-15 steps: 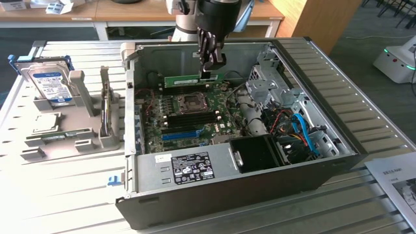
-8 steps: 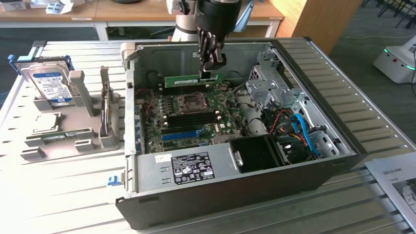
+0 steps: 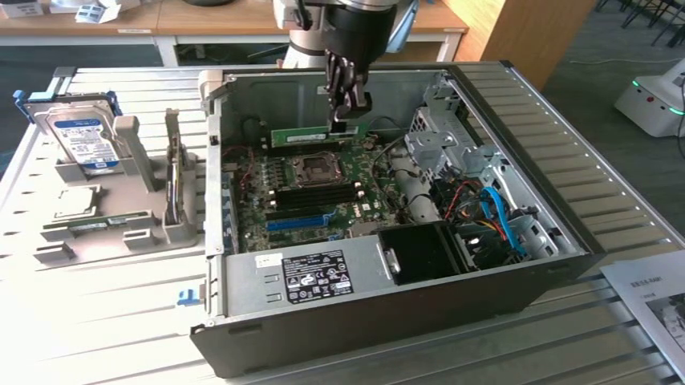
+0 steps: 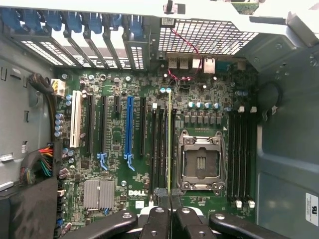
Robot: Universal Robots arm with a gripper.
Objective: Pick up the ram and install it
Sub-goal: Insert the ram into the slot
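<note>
Hard drive (image 3: 83, 135) sits at the exterior view's left on the worktop (image 3: 107, 321). Upper middle of the frame, the gripper (image 3: 345, 119) is clamped tight on the ram (image 3: 301, 137), inside the open case (image 3: 374, 313), just above the CPU socket (image 3: 318, 167).

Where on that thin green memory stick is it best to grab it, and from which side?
The upper long edge, from above, pinching the two flat faces. The ram is thin, flat and stands on edge, so this leaves its lower edge free toward the motherboard. The claw is shut on it that way.
</note>
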